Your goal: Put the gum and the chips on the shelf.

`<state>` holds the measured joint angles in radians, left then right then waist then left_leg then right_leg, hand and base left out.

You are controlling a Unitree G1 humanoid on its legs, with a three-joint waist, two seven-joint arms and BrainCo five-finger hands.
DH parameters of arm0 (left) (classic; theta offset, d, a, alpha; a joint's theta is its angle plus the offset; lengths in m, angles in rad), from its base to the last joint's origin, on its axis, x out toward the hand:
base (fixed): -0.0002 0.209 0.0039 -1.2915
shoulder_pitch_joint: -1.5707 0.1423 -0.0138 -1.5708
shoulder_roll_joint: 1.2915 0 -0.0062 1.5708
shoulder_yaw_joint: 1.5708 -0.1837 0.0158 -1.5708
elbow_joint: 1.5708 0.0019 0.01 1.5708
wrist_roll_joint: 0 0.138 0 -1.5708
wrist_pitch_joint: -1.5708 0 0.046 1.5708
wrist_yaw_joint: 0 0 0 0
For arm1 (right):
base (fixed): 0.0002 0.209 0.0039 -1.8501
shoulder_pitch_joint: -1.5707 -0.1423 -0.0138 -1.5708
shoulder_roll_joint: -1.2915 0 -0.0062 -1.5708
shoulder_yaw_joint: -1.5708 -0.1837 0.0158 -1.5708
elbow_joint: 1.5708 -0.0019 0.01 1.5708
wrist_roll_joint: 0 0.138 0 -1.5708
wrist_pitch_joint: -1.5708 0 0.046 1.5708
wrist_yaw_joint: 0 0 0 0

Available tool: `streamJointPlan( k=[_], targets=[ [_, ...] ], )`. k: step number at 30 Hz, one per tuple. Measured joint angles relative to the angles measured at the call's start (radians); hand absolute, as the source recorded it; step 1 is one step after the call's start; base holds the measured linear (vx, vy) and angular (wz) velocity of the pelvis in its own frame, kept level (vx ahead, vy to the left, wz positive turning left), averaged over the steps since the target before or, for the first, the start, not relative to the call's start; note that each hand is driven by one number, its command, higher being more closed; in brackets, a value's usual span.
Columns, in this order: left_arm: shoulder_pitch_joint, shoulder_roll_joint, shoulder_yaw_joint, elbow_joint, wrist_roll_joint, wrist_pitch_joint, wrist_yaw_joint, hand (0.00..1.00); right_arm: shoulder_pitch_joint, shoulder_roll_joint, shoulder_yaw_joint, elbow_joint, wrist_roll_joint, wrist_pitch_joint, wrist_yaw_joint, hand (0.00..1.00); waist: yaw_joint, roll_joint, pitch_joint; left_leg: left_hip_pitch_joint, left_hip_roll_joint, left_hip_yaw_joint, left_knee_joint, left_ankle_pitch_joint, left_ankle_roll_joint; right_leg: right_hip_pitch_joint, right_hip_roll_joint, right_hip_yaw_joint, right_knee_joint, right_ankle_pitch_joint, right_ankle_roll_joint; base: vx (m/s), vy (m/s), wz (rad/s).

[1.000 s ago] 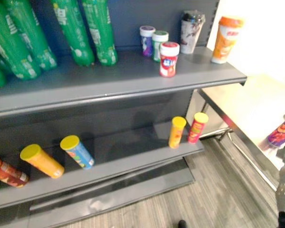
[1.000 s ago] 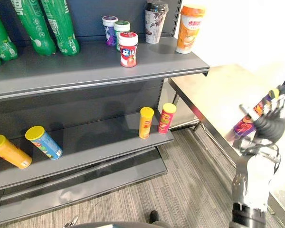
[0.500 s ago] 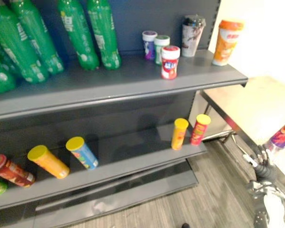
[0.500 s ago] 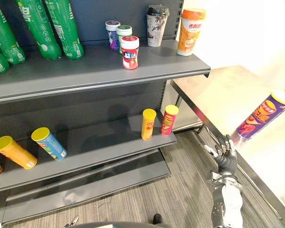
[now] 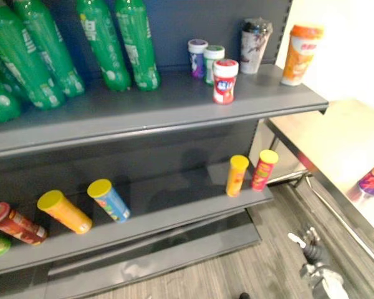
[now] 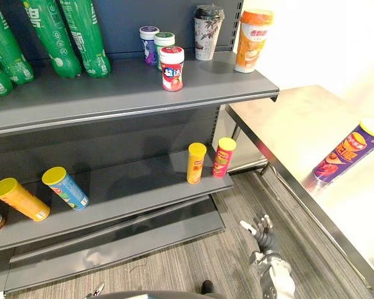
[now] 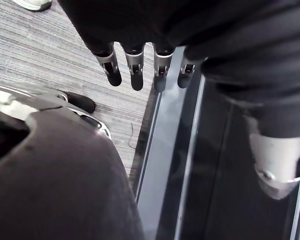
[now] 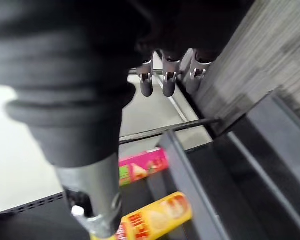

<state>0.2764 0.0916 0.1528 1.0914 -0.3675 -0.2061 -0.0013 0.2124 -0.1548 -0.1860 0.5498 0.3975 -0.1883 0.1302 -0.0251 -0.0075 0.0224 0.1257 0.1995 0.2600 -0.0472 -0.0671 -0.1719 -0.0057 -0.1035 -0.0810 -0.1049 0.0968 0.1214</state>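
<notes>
Lower than half a second ago, the right hand [image 6: 265, 238] has dropped away from the desk edge and now hangs over the grey wood-grain floor [image 6: 193, 261], its silver fingers straight and slightly spread, holding nothing. The purple, yellow-lidded chips tube [image 6: 349, 152] stands untouched on the shiny steel desk [image 6: 287, 124], well apart from that hand, its glossy printed side mirrored in the metal. The small red-and-white plastic gum bottle [image 6: 171, 60] stands upright on the matte grey metal upper shelf [image 6: 112, 93], just in front of two similar bottles, one purple-lidded [image 6: 149, 43] and one green-lidded [image 6: 164, 45].

Further along that shelf are a dark-lidded patterned cup [image 6: 206, 31] and a tall orange cup [image 6: 252, 31], with glossy green plastic bottles [image 6: 81, 37] standing at the other end. On the lower shelf [image 6: 143, 187] a yellow tube [image 6: 196, 163] and a red tube [image 6: 223, 157] stand side by side near the end, while a yellow-lidded orange tube [image 6: 20, 199] and a blue tube [image 6: 65, 188] stand upright.

The right wrist view catches the yellow and red tubes from the side, past the hand's straight fingers [image 8: 167, 80]. The left wrist view shows the left hand [image 7: 135, 70], fingers straight and empty, over the floor and the shelf's dark base.
</notes>
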Motion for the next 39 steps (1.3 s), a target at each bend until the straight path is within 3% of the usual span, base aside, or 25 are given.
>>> streamJointPlan(
  k=[6,10,20,33,36,39],
  targets=[
    [-0.006,0.000,-0.002,0.003,0.034,0.003,0.020,0.00,0.005,0.030,-0.001,0.228,-0.005,-0.002,-0.018,0.00,0.001,0.005,0.002,0.008,0.000,-0.010,0.000,0.000,0.000,0.015,-0.002,-0.011,0.000,-0.002,0.002,0.00,0.001,0.06],
    [-0.008,-0.001,-0.005,0.005,0.034,0.004,0.038,0.00,0.007,0.061,-0.001,0.404,-0.008,-0.028,-0.038,0.00,0.002,0.001,0.013,0.018,-0.001,-0.023,0.003,0.000,0.000,0.034,-0.003,-0.024,0.000,-0.010,0.004,-0.02,-0.003,0.09],
    [-0.020,-0.003,-0.009,0.026,0.034,0.013,0.052,0.00,0.008,0.068,-0.006,0.502,-0.092,-0.065,-0.136,0.00,0.002,0.006,0.017,0.023,-0.004,-0.029,-0.001,0.001,0.001,0.044,-0.005,-0.032,0.000,-0.012,0.005,0.00,0.000,0.01],
    [-0.045,0.001,-0.031,0.056,0.031,0.013,0.045,0.00,0.005,0.082,-0.026,0.540,-0.112,-0.066,-0.148,0.00,0.003,0.004,0.035,0.034,-0.004,-0.027,0.005,-0.004,0.003,0.054,-0.001,-0.028,0.001,-0.016,0.001,0.00,0.001,0.00],
    [-0.061,0.000,-0.031,0.057,0.018,0.012,0.041,0.00,0.000,0.081,-0.044,0.549,-0.109,-0.069,-0.146,0.00,0.003,0.011,0.078,0.033,0.006,-0.028,0.102,-0.063,0.007,0.056,-0.005,-0.017,0.087,-0.063,0.009,-0.01,0.026,-0.04],
    [-0.063,0.003,-0.043,0.058,0.017,0.012,0.033,0.00,0.002,0.080,-0.044,0.562,-0.102,-0.077,-0.146,0.00,0.002,0.010,0.082,0.016,0.002,-0.024,0.162,-0.100,0.016,0.022,-0.019,0.000,0.171,-0.100,0.015,-0.01,0.049,-0.08]
  ],
)
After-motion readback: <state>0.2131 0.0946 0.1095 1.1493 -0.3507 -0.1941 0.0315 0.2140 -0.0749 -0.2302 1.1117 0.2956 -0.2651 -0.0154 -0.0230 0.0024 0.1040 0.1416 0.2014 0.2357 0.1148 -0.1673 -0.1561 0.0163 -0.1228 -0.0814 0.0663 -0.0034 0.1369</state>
